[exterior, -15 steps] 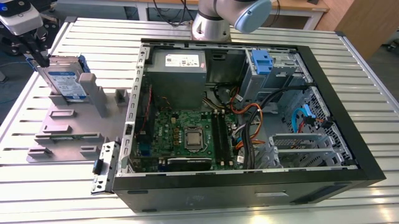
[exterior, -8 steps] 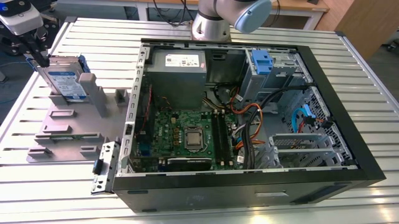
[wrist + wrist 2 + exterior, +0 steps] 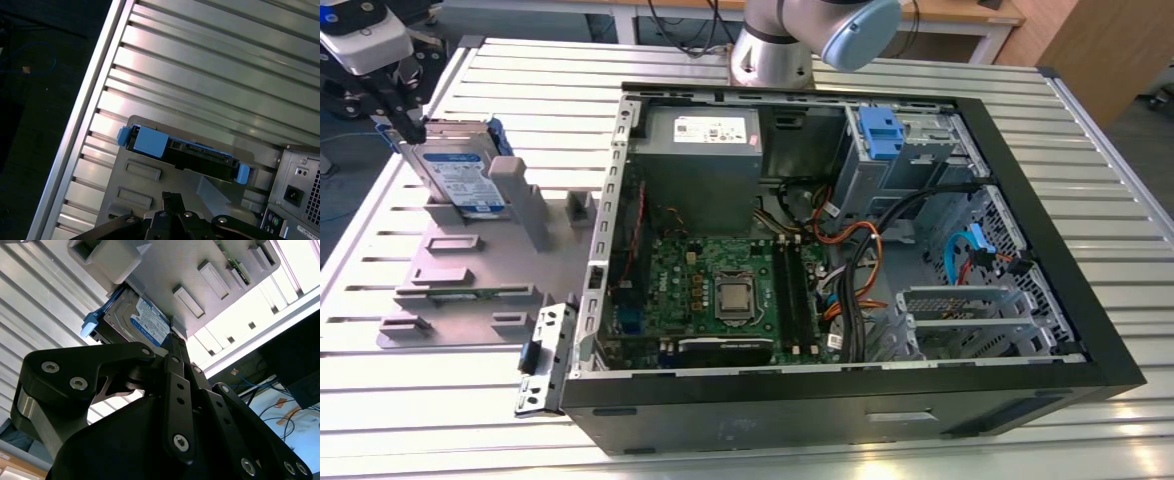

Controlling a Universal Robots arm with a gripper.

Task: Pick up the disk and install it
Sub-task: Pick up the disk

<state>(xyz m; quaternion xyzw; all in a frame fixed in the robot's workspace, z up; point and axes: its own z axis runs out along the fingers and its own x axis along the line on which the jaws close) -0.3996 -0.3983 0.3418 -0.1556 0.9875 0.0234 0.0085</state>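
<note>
The black tool (image 3: 172,340) sits nearest you, at the upper edge of the flat silver disk with white-and-blue label (image 3: 146,322). It is closed on the disk. The disk stands upright in the grey plastic fixture (image 3: 454,270) on the slatted metal bench (image 3: 440,420), beside the open black computer case (image 3: 854,410). Pick-up appears to be in hand; it calls for a straight lift.

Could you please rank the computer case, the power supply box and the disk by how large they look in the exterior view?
Largest to smallest:
1. computer case, plainly the biggest
2. power supply box
3. disk
</note>
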